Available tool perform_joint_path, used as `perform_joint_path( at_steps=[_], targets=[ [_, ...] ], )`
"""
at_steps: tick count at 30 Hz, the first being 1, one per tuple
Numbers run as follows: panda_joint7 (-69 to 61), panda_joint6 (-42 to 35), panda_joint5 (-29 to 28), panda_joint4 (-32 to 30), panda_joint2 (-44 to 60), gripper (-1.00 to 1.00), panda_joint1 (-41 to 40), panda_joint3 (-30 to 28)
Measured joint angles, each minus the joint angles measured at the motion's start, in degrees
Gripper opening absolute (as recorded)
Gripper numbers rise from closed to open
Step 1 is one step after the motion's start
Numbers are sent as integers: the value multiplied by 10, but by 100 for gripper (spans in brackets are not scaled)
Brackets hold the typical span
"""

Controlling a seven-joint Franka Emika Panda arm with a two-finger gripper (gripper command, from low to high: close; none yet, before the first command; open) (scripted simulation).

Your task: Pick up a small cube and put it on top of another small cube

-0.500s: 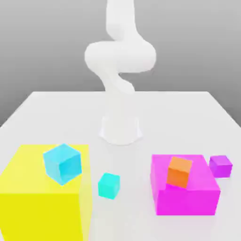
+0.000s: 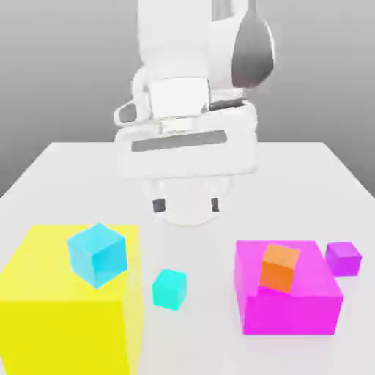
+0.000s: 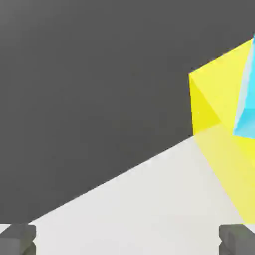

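White table (image 2: 293,183) seen in exterior view, backed by grey backdrop (image 2: 58,73). Yellow block (image 2: 66,333) set at exterior view's left, near side of table. Blue cube (image 2: 98,255) supported on yellow block's top, turned at angle to block's edges. Magenta block (image 2: 289,315), lower than yellow one, placed toward exterior view's right, well apart from it. Orange cube (image 2: 279,268) seen at magenta block. In hand view, blue cube cut off by frame edge.
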Motion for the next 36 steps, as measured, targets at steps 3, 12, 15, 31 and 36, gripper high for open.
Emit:
perform_joint_path(
  at_steps=[3, 12, 15, 31, 36],
  targets=[
    [-13, 21, -72, -38, 72, 0, -30, 2],
    [-33, 133, -139, -34, 253, 0, -48, -6],
    [-33, 161, -139, -28, 287, -100, -48, -6],
    [-35, 22, -105, -31, 136, -100, -27, 10],
    [-41, -22, -30, 57, 154, -100, 54, 41]
  ],
)
